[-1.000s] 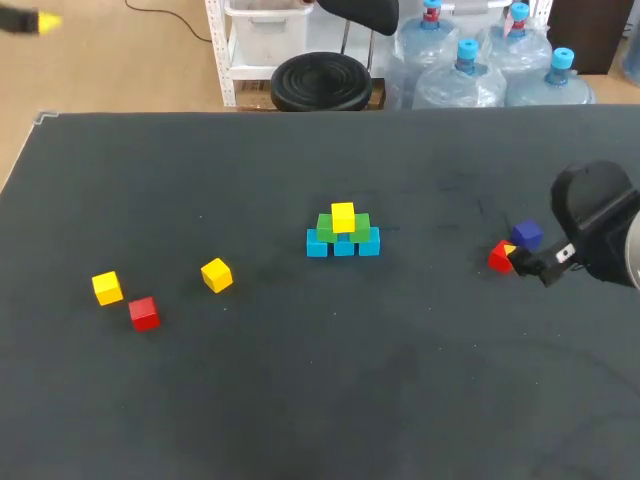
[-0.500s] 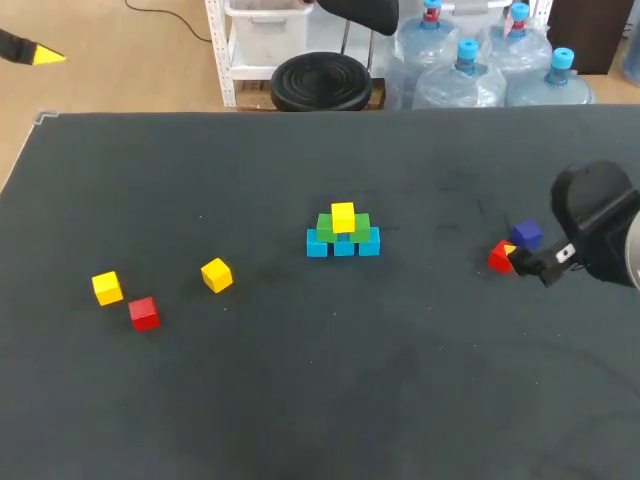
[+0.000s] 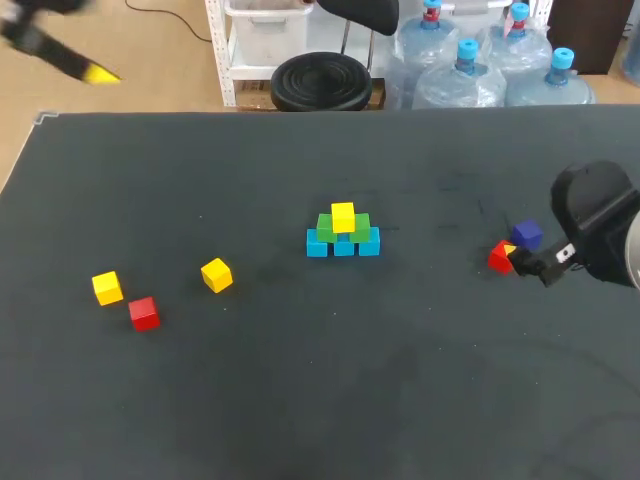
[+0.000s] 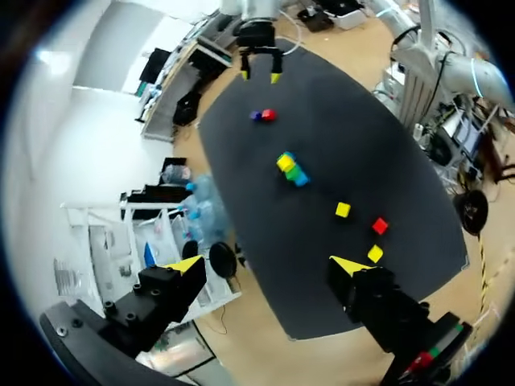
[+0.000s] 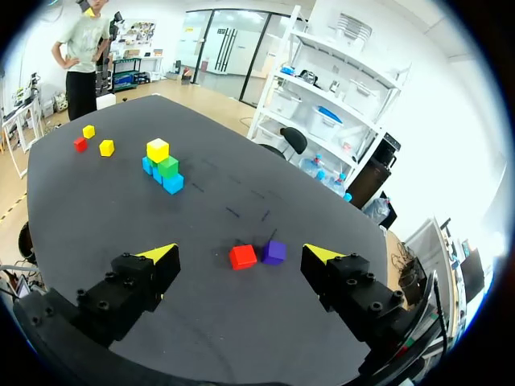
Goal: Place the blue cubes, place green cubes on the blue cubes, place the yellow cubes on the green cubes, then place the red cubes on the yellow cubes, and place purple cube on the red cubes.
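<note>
Mid-table stands a stack: three blue cubes [image 3: 343, 245], two green cubes [image 3: 343, 227] on them, and one yellow cube [image 3: 343, 215] on top. At the left lie two loose yellow cubes [image 3: 107, 288] [image 3: 216, 275] and a red cube [image 3: 144, 313]. At the right, a second red cube [image 3: 499, 257] touches a purple cube [image 3: 527, 235]. My right gripper [image 3: 514, 256] hangs open above that red cube [image 5: 242, 256], which shows between its tips ahead of the right gripper [image 5: 240, 253]. My left gripper [image 3: 92, 71] is high beyond the table's far left corner, and the left gripper [image 4: 266, 264] is open and empty.
The dark table [image 3: 400, 380] has wide bare cloth in front of the stack and between the stack and the right-hand cubes. The table's far left corner [image 3: 45, 117] lies under my left arm.
My left arm has swung down and to the right at the far left corner. The right arm and all cubes have stayed where they were.
</note>
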Robot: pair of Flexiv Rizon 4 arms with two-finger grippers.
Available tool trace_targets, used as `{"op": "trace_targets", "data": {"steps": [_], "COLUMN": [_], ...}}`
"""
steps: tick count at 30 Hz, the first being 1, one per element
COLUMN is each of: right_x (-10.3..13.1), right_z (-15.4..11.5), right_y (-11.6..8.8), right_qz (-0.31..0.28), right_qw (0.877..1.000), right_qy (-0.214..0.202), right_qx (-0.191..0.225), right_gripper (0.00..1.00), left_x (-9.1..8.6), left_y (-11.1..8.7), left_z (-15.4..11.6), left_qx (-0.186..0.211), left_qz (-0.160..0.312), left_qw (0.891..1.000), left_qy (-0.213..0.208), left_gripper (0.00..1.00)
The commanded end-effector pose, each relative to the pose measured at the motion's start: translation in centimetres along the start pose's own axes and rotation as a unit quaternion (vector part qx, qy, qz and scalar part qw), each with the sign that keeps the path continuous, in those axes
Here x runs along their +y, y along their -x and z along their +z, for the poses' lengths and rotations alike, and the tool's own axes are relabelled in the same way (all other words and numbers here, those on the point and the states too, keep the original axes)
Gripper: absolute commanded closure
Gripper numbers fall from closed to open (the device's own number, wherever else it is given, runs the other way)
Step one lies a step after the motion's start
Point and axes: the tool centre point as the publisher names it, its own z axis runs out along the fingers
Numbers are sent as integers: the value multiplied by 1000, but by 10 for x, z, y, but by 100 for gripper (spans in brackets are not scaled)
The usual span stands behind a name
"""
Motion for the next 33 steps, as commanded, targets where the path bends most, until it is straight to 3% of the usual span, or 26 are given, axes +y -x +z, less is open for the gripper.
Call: {"op": "trace_targets", "data": {"steps": [1,6,13,16,26,28,30,33], "right_x": [0,0,0,0,0,0,0,0], "right_z": [1,1,1,1,1,1,1,1], "right_y": [-2,-2,-2,-2,-2,-2,-2,-2], "right_qz": [1,1,1,1,1,1,1,1], "right_qw": [1000,1000,1000,1000,1000,1000,1000,1000], "right_qy": [0,0,0,0,0,0,0,0], "right_qx": [-5,-5,-5,-5,-5,-5,-5,-5], "right_gripper": [0,0,0,0,0,0,0,0], "left_x": [31,1,-44,-54,-102,-110,-118,-125], "left_y": [37,29,13,10,14,15,15,13], "left_z": [74,127,170,173,191,194,197,197], "left_qx": [4,-11,29,29,91,65,74,48], "left_qz": [114,25,-75,-112,-156,-176,-180,-190], "left_qw": [970,960,946,943,938,939,939,946], "left_qy": [-215,-279,-314,-310,-297,-289,-283,-258], "left_gripper": [0,0,0,0,0,0,0,0]}}
